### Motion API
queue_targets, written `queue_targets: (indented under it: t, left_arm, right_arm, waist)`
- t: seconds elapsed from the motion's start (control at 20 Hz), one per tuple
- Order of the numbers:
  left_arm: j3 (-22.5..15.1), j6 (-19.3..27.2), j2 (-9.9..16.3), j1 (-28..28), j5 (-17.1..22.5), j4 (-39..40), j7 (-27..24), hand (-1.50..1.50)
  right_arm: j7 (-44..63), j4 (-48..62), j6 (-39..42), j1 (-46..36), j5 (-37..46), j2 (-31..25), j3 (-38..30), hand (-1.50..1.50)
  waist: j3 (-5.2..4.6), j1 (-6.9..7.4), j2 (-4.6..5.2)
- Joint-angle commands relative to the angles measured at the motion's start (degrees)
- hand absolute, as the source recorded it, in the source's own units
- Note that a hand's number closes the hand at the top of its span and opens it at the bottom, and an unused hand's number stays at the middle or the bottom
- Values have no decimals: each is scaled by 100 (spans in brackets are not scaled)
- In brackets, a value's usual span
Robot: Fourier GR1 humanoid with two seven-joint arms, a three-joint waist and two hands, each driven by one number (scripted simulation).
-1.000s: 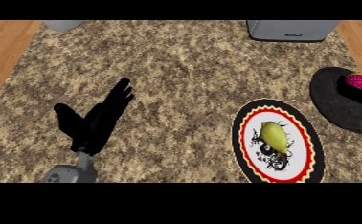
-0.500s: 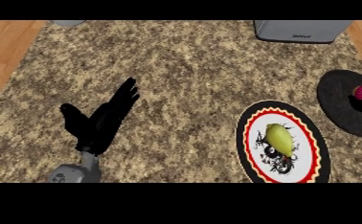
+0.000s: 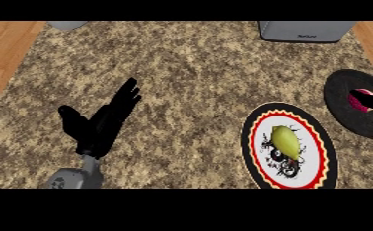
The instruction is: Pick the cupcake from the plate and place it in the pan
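Observation:
A round plate (image 3: 256, 126) with a black and red rim lies on the counter at the lower right. On its white middle sits a yellow-green object (image 3: 286, 140); it does not look like a cupcake. A black pan (image 3: 341, 101) shows at the right edge, partly cut off, with something pink (image 3: 360, 99) in it. My left hand (image 3: 100, 124) is at the lower left, open with straight fingers pointing up and right, far from the plate. The right hand just shows at the right edge, over the pink thing.
A grey appliance (image 3: 304, 30) stands at the back right edge of the speckled counter. A grey round item (image 3: 67, 24) peeks in at the back left. Wooden floor (image 3: 15, 42) borders the counter on the left.
The view has shifted slightly, so the plate, pan and appliance sit a little further left and higher. The left hand keeps its open pose.

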Motion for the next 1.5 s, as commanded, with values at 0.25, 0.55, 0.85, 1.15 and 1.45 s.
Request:
queue_targets:
  t: [0.25,0.55,0.85,1.15,1.45]
  left_arm:
    - [39,-13,15,36,-49,86,-76,0]
    - [130,-86,125,184,66,-192,37,0]
    - [0,37,-71,184,-106,3,-72,0]
    - [-7,-67,-42,374,-92,-122,-124,0]
    - [190,-89,51,175,15,-247,141,0]
  right_arm:
    - [-948,347,1871,408,-1244,-387,-1039,-150]
    - [-1448,578,3297,1040,-1386,-703,-1059,-150]
    - [-1933,665,4543,1631,-1481,-1022,-1034,-150]
    - [-2117,669,4836,1916,-1510,-1281,-961,-150]
    - [-2603,596,5052,2273,-1532,-1081,-756,-150]
  waist:
    - [-8,-80,-7]
    - [-17,-95,-52]
    - [-20,-164,-71]
    - [-23,-141,-82]
    - [-31,-181,-101]
